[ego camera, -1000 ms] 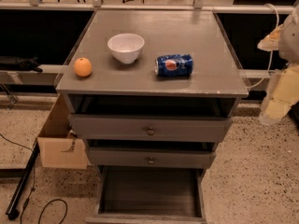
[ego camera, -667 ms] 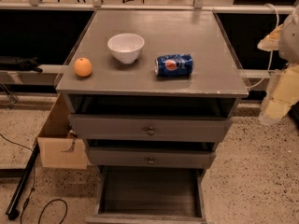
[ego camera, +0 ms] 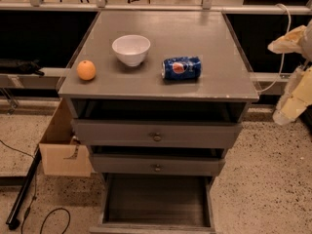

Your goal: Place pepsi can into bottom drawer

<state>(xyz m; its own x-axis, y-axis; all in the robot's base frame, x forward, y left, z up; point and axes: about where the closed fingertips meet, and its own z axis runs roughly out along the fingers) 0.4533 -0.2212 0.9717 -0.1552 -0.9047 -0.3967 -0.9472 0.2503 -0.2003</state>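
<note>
The pepsi can lies on its side on the grey cabinet top, right of centre, logo facing me. The bottom drawer is pulled out below the two upper drawers; its dark tray holds nothing that I can see. My gripper hangs at the right edge of the view, off the cabinet's right side and above top level, well apart from the can.
A white bowl stands left of the can and an orange sits near the top's left edge. The two upper drawers have round knobs. A cardboard box and cables lie on the floor to the left.
</note>
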